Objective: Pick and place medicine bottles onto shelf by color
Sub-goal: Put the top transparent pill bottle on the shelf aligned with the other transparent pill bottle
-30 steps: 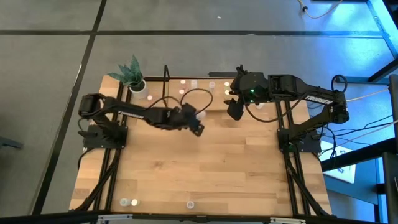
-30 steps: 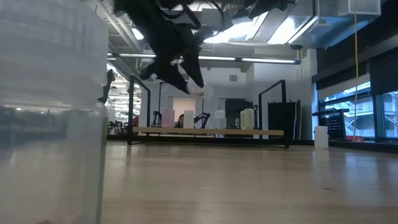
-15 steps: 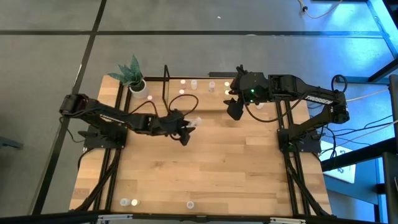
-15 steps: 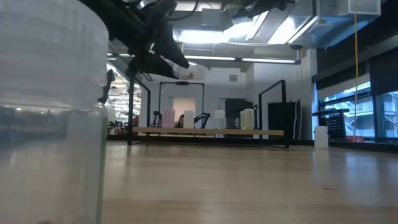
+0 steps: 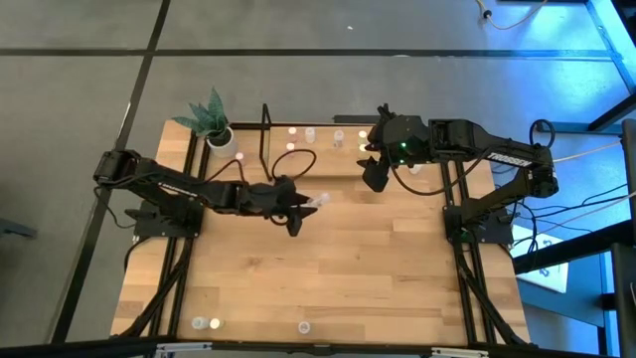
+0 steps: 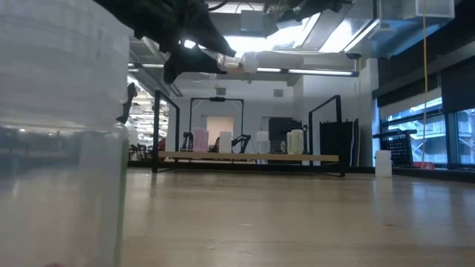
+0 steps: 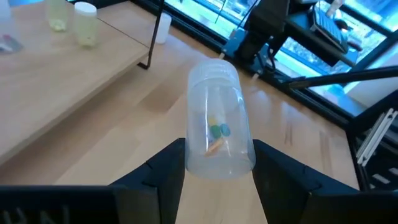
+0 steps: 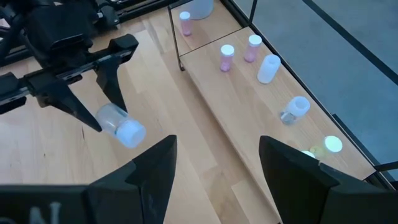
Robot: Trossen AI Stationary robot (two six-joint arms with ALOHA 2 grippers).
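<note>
The table is pale wood laid in planks, smooth with a soft satin sheen that mirrors the ceiling lights in the low view. The shelf has the same light wood board, framed by thin matt black metal rods. The bottle in the left tool is clear, slightly frosted plastic, smooth, with coloured pills showing through its wall. The other medicine bottles look like translucent plastic with glossy caps. Both tools' fingers are matt black, faintly textured plastic
</note>
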